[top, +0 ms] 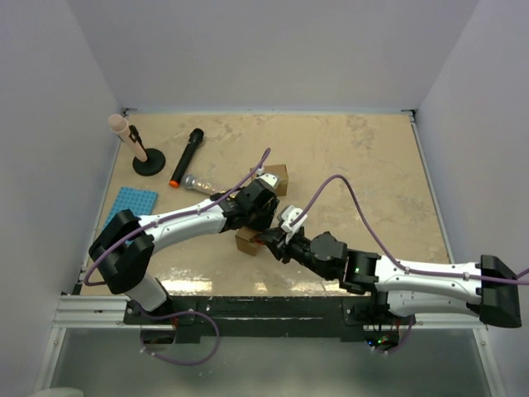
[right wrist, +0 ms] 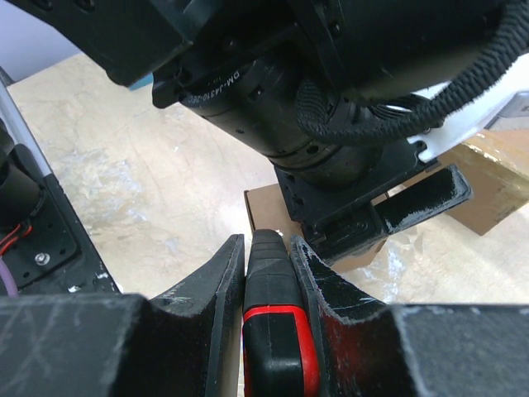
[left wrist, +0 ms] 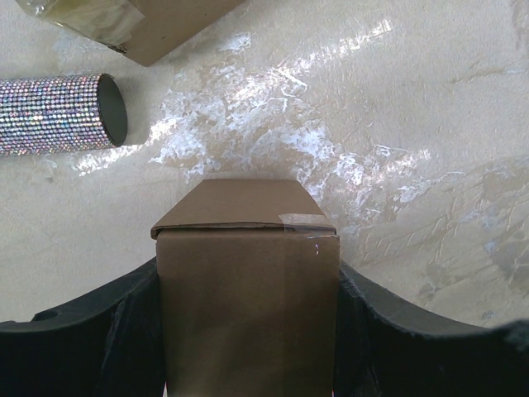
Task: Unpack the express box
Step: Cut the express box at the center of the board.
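**Carton clamped left, black tool clamped right**

Express box (left wrist: 248, 281): small brown carton, just 6 o'clock of the bench (top: 372, 165) centre. Left jaws are closed on its two sides, with the taped flap end in view of the wrist camera. Right jaws are closed on a black tool (right wrist: 273, 331) with a red band. Its tip is right at the carton's edge; contact can't be confirmed.

Bench top is beige, marbled and glossy, with strong glare patches around the carton. Second carton (top: 275, 177) sits at 1 o'clock of the held one, near but apart.

Toward 10 o'clock: rhinestone tube (left wrist: 58, 112), black stick (top: 186, 157) with an orange end, pale peg on a round black base (top: 147, 164), blue studded plate (top: 131, 205).

Plain white walls (top: 264, 50) at 9, 12 and 3 o'clock; metal rail (top: 91, 310) along the 6 o'clock edge
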